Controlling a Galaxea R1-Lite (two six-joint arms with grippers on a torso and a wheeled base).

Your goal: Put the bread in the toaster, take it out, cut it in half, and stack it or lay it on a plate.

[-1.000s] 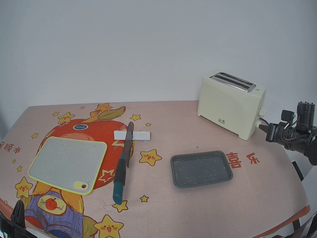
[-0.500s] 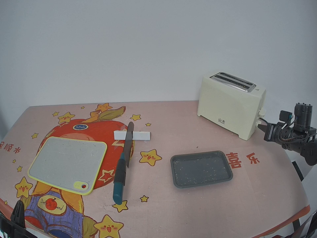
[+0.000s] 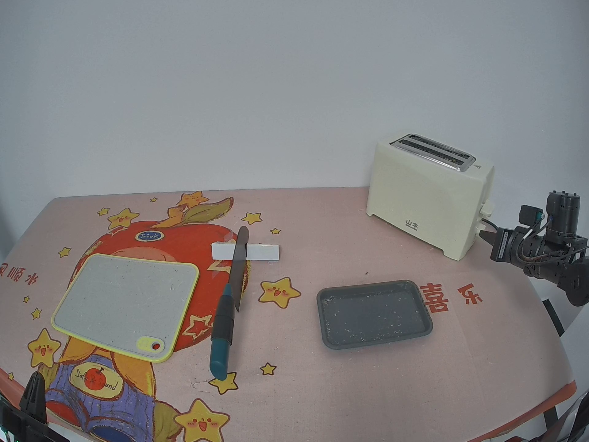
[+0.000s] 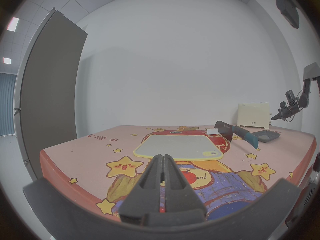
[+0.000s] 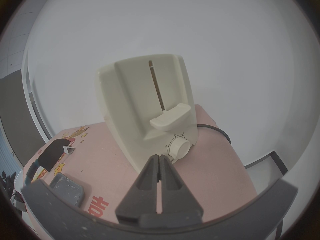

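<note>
- The right gripper [image 3: 485, 236] hangs at the right edge of the head view. Its fingers are pressed together on nothing, and its tip is just beside the end face of the toaster [image 3: 429, 204] but apart from it.
- In the right wrist view the lever [image 5: 170, 116] sits low in its slot, with the dial [image 5: 181, 148] just under it. Whether bread is in the top slots cannot be told.
- The step in hand looks like working that dial. The closed tip should meet the dial and push it round, well clear of the lever.
- The toaster looks light, so a sideways shove could slide it.
- The left gripper [image 4: 162, 160], also closed and empty, is at the lower left by the table's near edge.
- The cutting board [image 3: 126, 305], knife [image 3: 230, 296] and plate [image 3: 374, 314] lie across the middle.
</note>
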